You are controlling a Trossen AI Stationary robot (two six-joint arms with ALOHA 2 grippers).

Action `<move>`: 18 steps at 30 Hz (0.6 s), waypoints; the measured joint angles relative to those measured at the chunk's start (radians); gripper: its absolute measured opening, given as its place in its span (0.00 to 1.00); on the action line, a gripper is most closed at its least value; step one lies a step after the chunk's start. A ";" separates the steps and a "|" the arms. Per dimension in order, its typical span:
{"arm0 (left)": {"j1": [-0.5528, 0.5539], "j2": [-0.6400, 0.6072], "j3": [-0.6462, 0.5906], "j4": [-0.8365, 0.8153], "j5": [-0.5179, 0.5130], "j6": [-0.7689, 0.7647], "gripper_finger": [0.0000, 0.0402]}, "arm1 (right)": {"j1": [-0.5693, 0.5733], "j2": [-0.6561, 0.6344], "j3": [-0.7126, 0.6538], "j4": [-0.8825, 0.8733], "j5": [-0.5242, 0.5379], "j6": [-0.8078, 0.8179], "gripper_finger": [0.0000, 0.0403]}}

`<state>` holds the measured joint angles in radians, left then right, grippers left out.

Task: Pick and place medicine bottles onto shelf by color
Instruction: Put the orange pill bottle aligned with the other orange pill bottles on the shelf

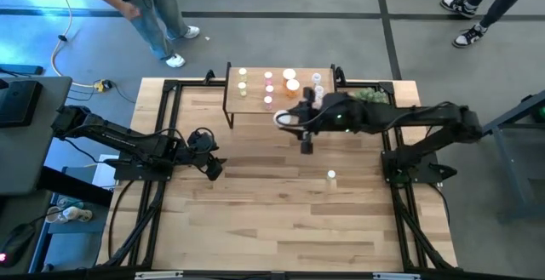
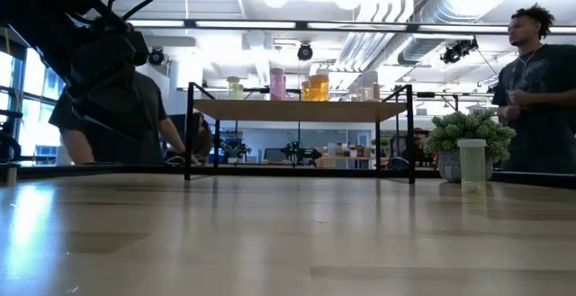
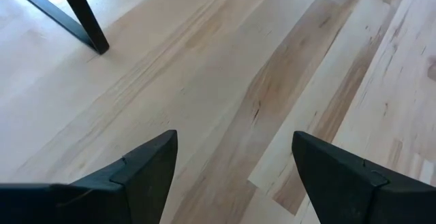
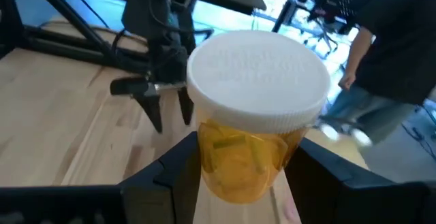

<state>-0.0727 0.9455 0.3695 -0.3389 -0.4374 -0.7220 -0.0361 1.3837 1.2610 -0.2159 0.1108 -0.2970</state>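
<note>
**Bottles on the shelf, one in the right gripper, one alone on the table**

The right gripper (image 4: 240,173) clamps an orange bottle (image 4: 248,157) with a wide white cap, upright between its fingers, at the shelf's (image 1: 255,101) front edge. Just beyond the gripper, on the light-wood shelf with black legs, bottles stand upright in rows: yellowish ones (image 1: 243,82) farthest from it, pink ones (image 1: 268,87) between, orange ones (image 1: 291,81) and pale ones (image 1: 317,80) nearest. One pale bottle (image 1: 331,176) stands alone on the table, well apart from the gripper.
</note>
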 joint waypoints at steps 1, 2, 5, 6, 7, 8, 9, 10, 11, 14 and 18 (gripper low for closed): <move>0.000 0.000 0.000 0.000 0.000 -0.003 0.70 | -0.008 -0.018 0.000 -0.020 0.001 0.005 0.43; 0.000 0.000 0.000 0.000 0.000 -0.006 0.70 | -0.014 -0.032 0.000 -0.041 0.000 0.010 0.43; 0.000 0.000 0.000 0.000 0.000 -0.007 0.70 | -0.030 -0.051 -0.006 -0.113 0.001 0.047 0.43; 0.000 0.000 0.000 0.000 0.001 -0.008 0.70 | -0.033 -0.054 -0.030 -0.096 0.001 0.058 0.43; 0.000 0.000 0.000 0.000 0.000 -0.008 0.70 | -0.037 -0.059 -0.066 -0.069 0.001 0.069 0.43; 0.000 0.000 0.000 0.000 0.000 -0.007 0.70 | -0.040 -0.066 -0.111 -0.044 0.000 0.080 0.43; 0.000 0.000 0.000 0.000 0.000 -0.008 0.70 | -0.044 -0.071 -0.159 -0.008 0.000 0.090 0.43; 0.000 0.000 0.000 0.000 0.001 -0.008 0.70 | -0.048 -0.078 -0.206 0.040 0.001 0.106 0.43; 0.000 0.000 0.000 0.000 0.001 -0.008 0.70 | -0.051 -0.089 -0.252 0.089 0.009 0.129 0.43; 0.000 0.000 0.000 -0.001 0.000 -0.008 0.70 | -0.054 -0.118 -0.370 0.263 0.073 0.177 0.43; 0.000 0.000 0.000 0.000 0.000 0.000 0.70 | -0.055 -0.115 -0.495 0.428 0.141 0.240 0.43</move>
<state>-0.0723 0.9451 0.3695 -0.3389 -0.4377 -0.7216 -0.0907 1.2690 0.7659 0.2124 0.2517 -0.0566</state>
